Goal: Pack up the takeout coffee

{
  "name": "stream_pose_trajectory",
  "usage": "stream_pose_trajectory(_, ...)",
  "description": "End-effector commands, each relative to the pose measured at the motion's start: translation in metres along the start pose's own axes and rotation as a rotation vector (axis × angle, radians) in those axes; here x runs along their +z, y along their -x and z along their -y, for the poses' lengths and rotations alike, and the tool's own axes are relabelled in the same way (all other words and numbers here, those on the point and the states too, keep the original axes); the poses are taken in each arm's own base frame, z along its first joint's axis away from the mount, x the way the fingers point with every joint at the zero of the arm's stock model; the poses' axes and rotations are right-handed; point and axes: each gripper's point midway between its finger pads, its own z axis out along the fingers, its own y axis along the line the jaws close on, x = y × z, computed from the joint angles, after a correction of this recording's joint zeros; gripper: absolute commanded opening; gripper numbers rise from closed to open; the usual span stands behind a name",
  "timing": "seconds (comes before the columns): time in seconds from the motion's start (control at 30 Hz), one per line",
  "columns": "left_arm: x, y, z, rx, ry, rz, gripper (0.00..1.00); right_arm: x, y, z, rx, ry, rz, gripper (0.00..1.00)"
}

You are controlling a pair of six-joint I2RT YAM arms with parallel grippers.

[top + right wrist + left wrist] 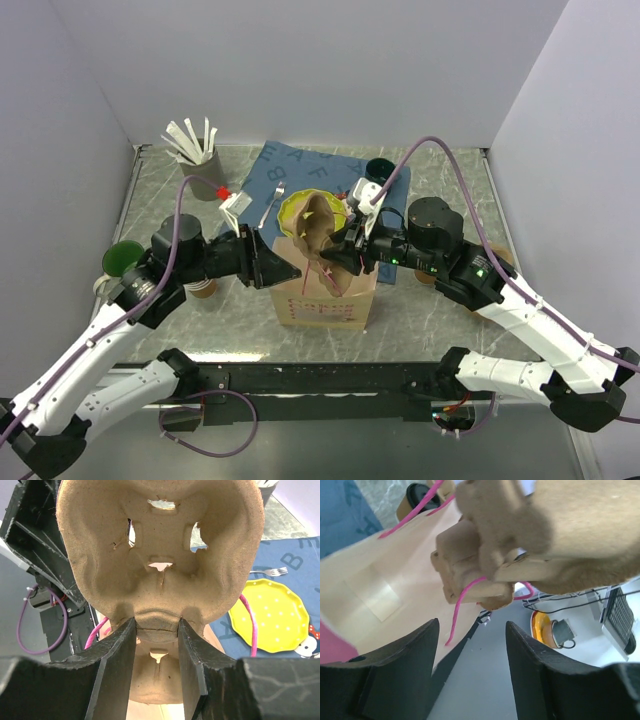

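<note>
The takeout coffee, a tan cup with a black lid, stands beyond the paper bag; from above it is mostly hidden under my right arm. A moulded pulp cup carrier hangs upright over the bag's mouth, and my right gripper is shut on its narrow middle. My left gripper is open at the bag's left edge, with only air between its fingers. The bag's pink string handles dangle beside the carrier.
A yellow plate and a fork lie on the blue mat behind the bag. A cup of white stirrers stands at the back left. A green mug and a brown cup sit by my left arm.
</note>
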Motion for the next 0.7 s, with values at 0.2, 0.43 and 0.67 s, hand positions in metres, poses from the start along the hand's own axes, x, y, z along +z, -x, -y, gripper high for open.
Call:
stream_pose_trajectory(0.2,0.014,0.011,0.014,0.171,-0.132,0.0,0.66,-0.005,0.022,0.001,0.009,-0.022,0.084,0.35)
stream_pose_trajectory(0.43,0.021,0.005,0.004,0.182,-0.118,-0.03,0.66,-0.004,0.022,0.001,0.016,-0.028,0.086,0.35)
stream_pose_trajectory(0.67,0.023,0.004,0.008,0.174,-0.156,-0.021,0.62,-0.002,0.02,0.004,0.019,-0.04,0.078,0.35)
